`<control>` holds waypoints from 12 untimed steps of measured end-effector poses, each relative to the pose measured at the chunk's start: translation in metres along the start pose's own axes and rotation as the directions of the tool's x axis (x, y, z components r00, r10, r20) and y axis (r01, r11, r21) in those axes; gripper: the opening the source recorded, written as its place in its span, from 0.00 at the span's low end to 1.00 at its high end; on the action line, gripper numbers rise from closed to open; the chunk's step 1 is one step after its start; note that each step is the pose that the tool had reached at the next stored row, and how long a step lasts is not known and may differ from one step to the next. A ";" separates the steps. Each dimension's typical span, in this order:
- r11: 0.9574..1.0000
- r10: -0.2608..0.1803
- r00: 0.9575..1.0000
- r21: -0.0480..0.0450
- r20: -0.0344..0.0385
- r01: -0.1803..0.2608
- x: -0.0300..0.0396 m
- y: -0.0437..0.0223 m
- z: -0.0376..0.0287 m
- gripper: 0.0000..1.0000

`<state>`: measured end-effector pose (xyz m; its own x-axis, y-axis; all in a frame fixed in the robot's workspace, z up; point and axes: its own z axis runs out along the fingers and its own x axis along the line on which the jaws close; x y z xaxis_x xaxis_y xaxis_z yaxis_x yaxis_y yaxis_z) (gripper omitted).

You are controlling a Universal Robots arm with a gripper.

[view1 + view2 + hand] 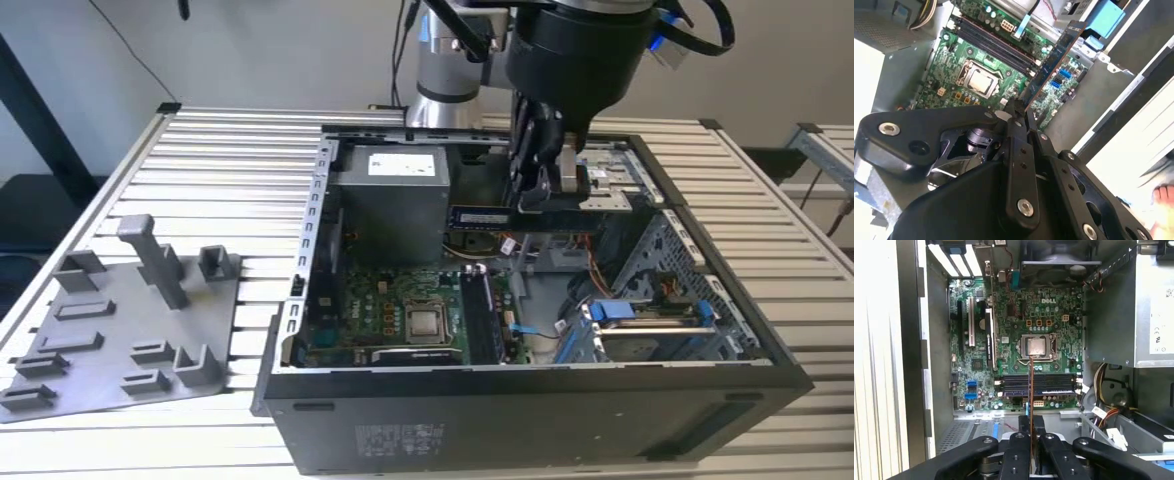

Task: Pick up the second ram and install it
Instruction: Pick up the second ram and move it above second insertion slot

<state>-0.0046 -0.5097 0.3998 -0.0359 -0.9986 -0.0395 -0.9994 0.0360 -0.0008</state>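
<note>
My gripper point(531, 200) hangs over the back part of the open computer case point(534, 400), shut on the second ram point(478, 217), a thin dark stick held level above the motherboard. In the second wrist view the ram point(1054, 60) reaches out from the fingertips point(1019, 112) over the board. In the first wrist view the ram point(1029, 385) is seen edge-on, crossing the long black memory slots point(1049, 382) below the processor socket point(1036, 346). The stick is above the slots and clear of them.
A grey power supply point(390, 200) stands inside the case beside the gripper, with loose cables point(1104, 385) next to it. Blue drive brackets point(641, 315) fill the case's side at the exterior view's right. A grey tray point(80, 390) with an upright post point(158, 260) lies on the slatted table at the exterior view's left.
</note>
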 end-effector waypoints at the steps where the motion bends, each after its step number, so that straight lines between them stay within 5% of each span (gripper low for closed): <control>1: 1.000 0.000 1.000 0.000 0.000 0.000 0.0000 0.0000 0.0000 0.14; 8: 1.000 0.000 1.000 0.000 0.000 0.000 -0.0018 -0.0001 0.0001 0.14; 12: 1.000 0.000 1.000 0.000 0.000 0.000 -0.0130 0.0004 0.0005 0.14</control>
<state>-0.0045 -0.4967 0.3998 -0.0357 -0.9986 -0.0395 -0.9994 0.0358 -0.0008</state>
